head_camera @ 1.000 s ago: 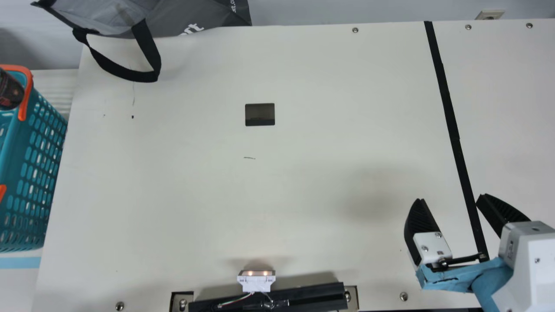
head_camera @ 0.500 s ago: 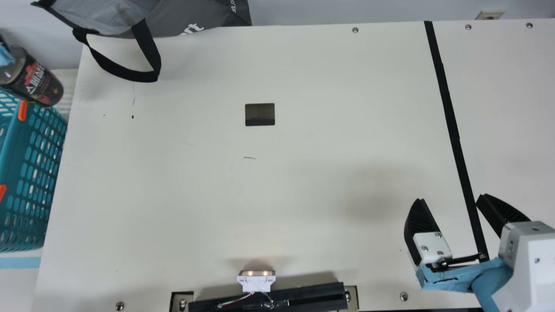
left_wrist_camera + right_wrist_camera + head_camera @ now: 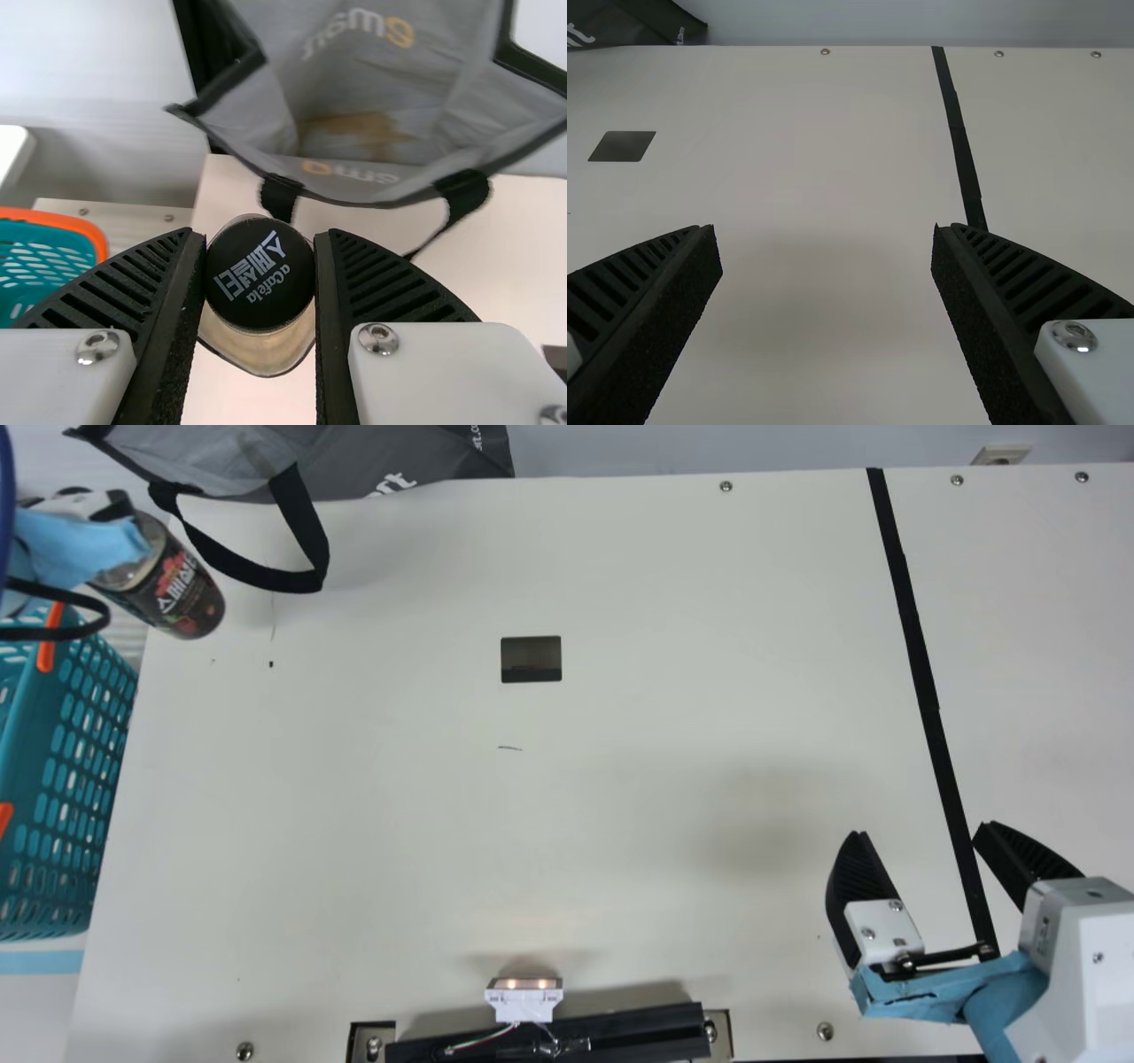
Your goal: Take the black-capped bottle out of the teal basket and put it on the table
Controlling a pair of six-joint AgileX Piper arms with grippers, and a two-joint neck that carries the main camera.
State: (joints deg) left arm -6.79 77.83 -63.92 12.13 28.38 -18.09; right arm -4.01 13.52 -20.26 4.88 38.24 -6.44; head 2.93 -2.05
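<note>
Item one: your left gripper (image 3: pixel 78 545) is pinching the black-capped bottle (image 3: pixel 184 595) near the teal basket (image 3: pixel 35 731). Item two: your right gripper (image 3: pixel 921 832) is hovering above the table (image 3: pixel 399 806), spread.

Counter (image 3: pixel 620 797), contents and surrounds:
- Left, beside it: basket (image 3: pixel 80 735).
- Far left, at the edge: bag (image 3: pixel 381 460), strap (image 3: pixel 306 531) lying on the counter.
- Near the far left corner: bottle (image 3: pixel 186 598), in the left gripper (image 3: pixel 80 545).
- Far half, left of middle: rectangular inset (image 3: pixel 532 657).
- Right: strip (image 3: pixel 919 655), running far to near.
- Near right: right gripper (image 3: pixel 920 831).
- Near edge, middle: bar (image 3: pixel 620 1032).
</note>
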